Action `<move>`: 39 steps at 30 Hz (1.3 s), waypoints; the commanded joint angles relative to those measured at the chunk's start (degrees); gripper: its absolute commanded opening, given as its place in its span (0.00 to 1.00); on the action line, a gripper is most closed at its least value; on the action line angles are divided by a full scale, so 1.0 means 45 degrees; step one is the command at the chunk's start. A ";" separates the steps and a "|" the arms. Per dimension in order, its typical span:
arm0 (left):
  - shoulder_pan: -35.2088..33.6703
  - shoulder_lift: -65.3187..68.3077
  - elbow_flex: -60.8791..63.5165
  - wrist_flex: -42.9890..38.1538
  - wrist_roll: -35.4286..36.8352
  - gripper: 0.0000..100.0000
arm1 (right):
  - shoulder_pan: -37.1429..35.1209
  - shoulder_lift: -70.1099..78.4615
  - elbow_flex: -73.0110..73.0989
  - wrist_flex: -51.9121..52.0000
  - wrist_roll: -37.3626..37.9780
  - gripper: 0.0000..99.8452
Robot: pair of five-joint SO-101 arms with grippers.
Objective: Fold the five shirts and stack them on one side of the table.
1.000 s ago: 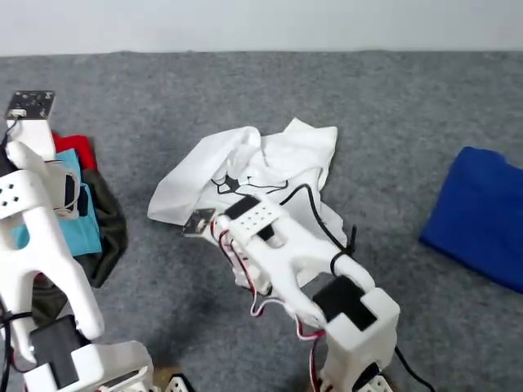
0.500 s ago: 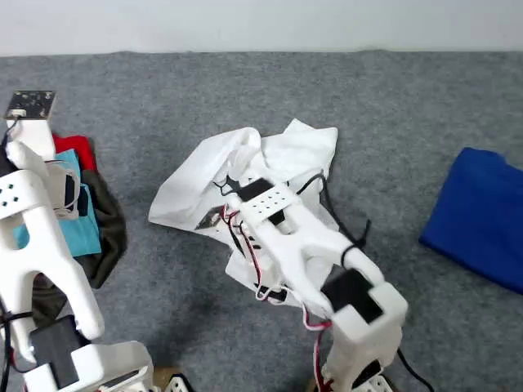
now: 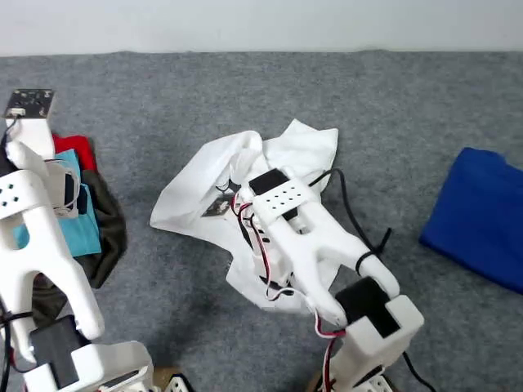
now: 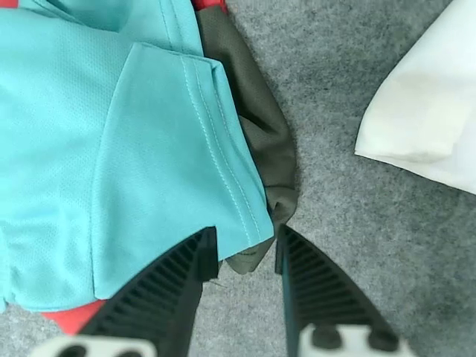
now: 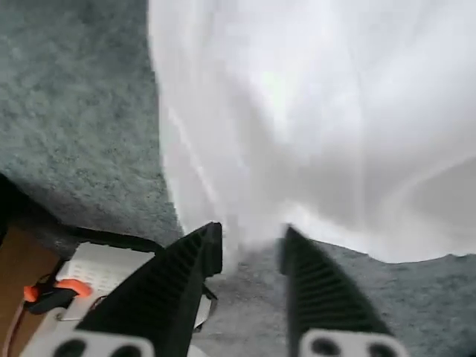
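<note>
The right tool [image 5: 249, 234] stands part open, with the edge of the crumpled white shirt [image 5: 312, 111] hanging into the gap between its jaws, not pinched. The rest of the shirt spreads ahead of it over the grey counter [image 5: 67, 111]. The left tool [image 4: 245, 236] is part open too and grips nothing. It hovers well above the corner of a teal shirt [image 4: 89, 134], which lies on a dark olive shirt [image 4: 256, 126] beside a red shirt [image 3: 75, 147]. A blue shirt [image 3: 482, 216] lies well apart from the right tool, on the side away from that pile.

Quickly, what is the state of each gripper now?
Left gripper: open, holding nothing.
Right gripper: open, at the white shirt edge.
</note>
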 commanded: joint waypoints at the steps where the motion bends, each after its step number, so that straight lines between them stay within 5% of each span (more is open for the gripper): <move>1: -0.0020 -0.0625 -0.0068 -0.0195 0.0098 0.14 | -0.0459 -0.0010 -0.0449 0.0498 -0.0430 0.23; 25: -0.0078 -0.0625 -0.0068 -0.0274 0.0098 0.14 | -0.2452 0.0283 0.4689 -0.4777 -0.0801 0.29; 34: -0.0078 -0.0625 -0.0068 -0.0274 0.0098 0.14 | -0.2393 0.2432 0.3106 -0.4151 -0.0723 0.03; 39: -0.0078 -0.0625 -0.0068 -0.0293 0.0078 0.14 | -0.2139 0.2745 0.2325 -0.3722 -0.0762 0.01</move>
